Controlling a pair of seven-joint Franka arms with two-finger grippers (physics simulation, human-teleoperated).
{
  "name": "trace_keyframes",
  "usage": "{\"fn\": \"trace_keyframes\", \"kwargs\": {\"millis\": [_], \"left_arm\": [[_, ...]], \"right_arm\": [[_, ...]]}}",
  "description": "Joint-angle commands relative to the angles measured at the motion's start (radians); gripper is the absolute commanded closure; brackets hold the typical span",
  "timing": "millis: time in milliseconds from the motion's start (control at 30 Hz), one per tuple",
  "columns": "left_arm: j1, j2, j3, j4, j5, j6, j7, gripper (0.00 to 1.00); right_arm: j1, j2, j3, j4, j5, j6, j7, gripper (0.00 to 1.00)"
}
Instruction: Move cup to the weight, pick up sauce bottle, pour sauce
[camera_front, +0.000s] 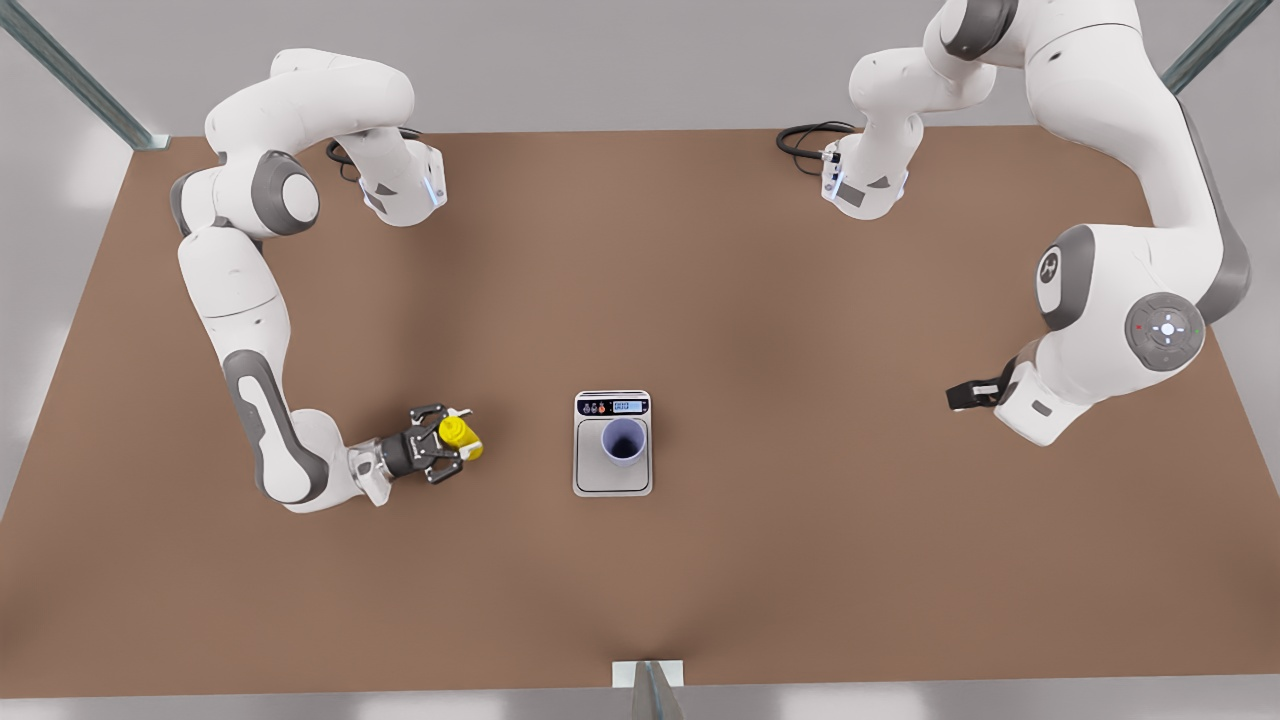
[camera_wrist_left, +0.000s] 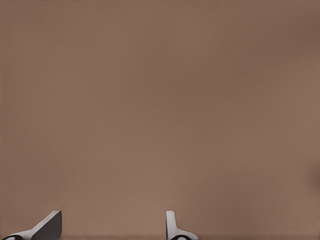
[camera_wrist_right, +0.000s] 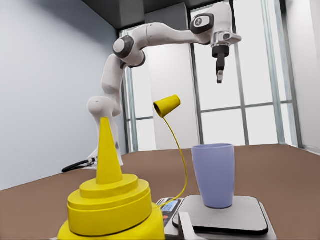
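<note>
The lavender cup (camera_front: 623, 442) stands upright on the steel plate of the silver scale (camera_front: 612, 480) at the table's middle; the right wrist view shows the cup (camera_wrist_right: 214, 172) on the scale (camera_wrist_right: 250, 220) just past the bottle. The yellow sauce bottle (camera_front: 461, 437) stands upright towards the front view's left, and my right gripper (camera_front: 448, 443) lies level with its fingers spread on either side of it. Close up, the bottle (camera_wrist_right: 110, 200) shows its bare nozzle and a small tethered cap (camera_wrist_right: 167, 106) hanging off to the side. My left gripper (camera_front: 960, 397) waits open at the front view's right, fingers (camera_wrist_left: 50, 225) apart over bare table.
The brown table (camera_front: 800, 560) runs wide around the scale. Black cables (camera_front: 810, 138) lie by the arm base at the back right, and another coil (camera_front: 340, 160) by the base at the back left. A metal post (camera_front: 648, 690) stands at the front edge.
</note>
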Motion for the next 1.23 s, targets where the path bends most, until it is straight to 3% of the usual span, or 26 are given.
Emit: {"fn": "trace_keyframes", "kwargs": {"millis": [0,467,667,767,867,967,1000,1067,1100,1200], "left_arm": [[0.000,0.000,0.000,0.000,0.000,0.000,0.000,0.00],[-0.001,0.000,-0.003,0.000,0.001,-0.003,-0.002,0.00],[-0.001,-0.002,-0.003,0.000,0.001,-0.003,-0.002,0.00],[-0.001,-0.002,-0.003,0.000,0.001,-0.003,-0.002,0.00],[-0.001,-0.002,-0.003,0.000,0.001,-0.003,-0.002,0.00],[-0.001,-0.003,-0.003,0.003,0.001,-0.003,-0.002,0.00],[-0.001,-0.003,-0.003,0.003,0.001,-0.003,-0.002,0.00],[-0.001,-0.003,-0.005,0.003,0.001,-0.005,-0.008,0.00],[-0.001,-0.003,-0.005,0.003,0.001,-0.003,-0.008,0.00],[-0.001,-0.003,-0.005,0.003,0.001,-0.003,-0.008,0.00]], "right_arm": [[0.000,0.000,0.000,0.000,0.000,0.000,0.000,0.00],[-0.051,0.000,0.000,0.000,-0.055,-0.012,0.015,0.00],[-0.212,-0.015,0.002,0.015,-0.227,-0.104,0.077,0.00],[-0.276,-0.138,0.012,0.288,-0.411,-0.261,0.522,0.00],[-0.086,-0.290,0.026,0.552,-0.600,-0.305,1.093,0.00],[0.172,-0.506,0.000,0.529,-0.945,-0.157,1.500,0.00],[0.264,-0.571,-0.072,0.454,-1.038,-0.074,1.662,0.00],[0.233,-0.796,-0.113,0.086,-1.078,0.107,2.221,0.00],[0.233,-0.868,-0.113,0.037,-1.126,0.092,2.509,0.00],[0.235,-0.862,-0.112,0.104,-1.127,0.026,2.554,0.00]]}}
